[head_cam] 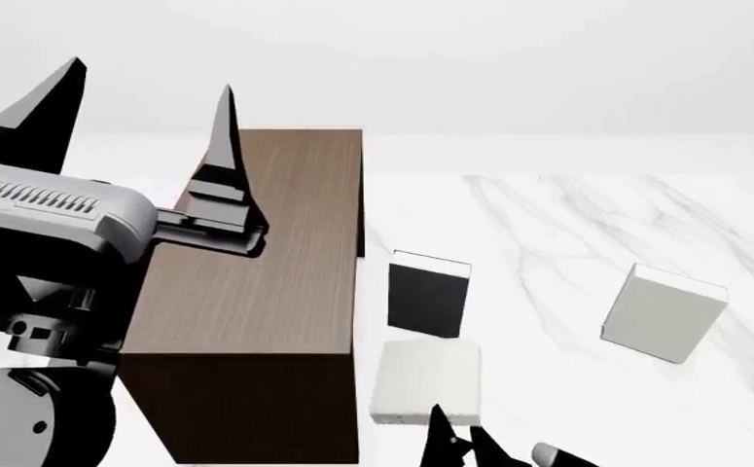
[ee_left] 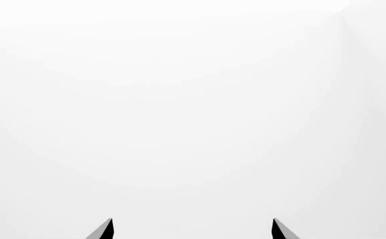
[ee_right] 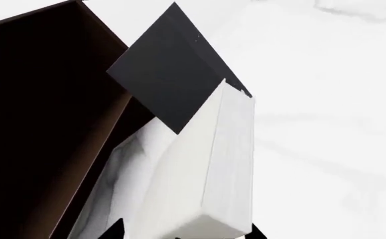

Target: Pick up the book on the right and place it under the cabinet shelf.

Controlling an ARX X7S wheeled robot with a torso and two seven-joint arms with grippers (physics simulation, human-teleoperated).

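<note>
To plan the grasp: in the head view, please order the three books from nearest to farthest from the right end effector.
1. Pale book, just ahead of the right end effector, beside the cabinet.
2. Black book, farther back.
3. White book, off to the right.

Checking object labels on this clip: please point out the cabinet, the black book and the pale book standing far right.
cabinet (head_cam: 253,292), head view, on its wood-grain top face.
black book (head_cam: 426,300), head view, on its dark front cover.
pale book at far right (head_cam: 660,318), head view, on its front cover.

Head cam looks down over the cabinet (head_cam: 253,321); right wrist cam sits super close to it (ee_right: 40,124); left wrist cam faces blank white.
</note>
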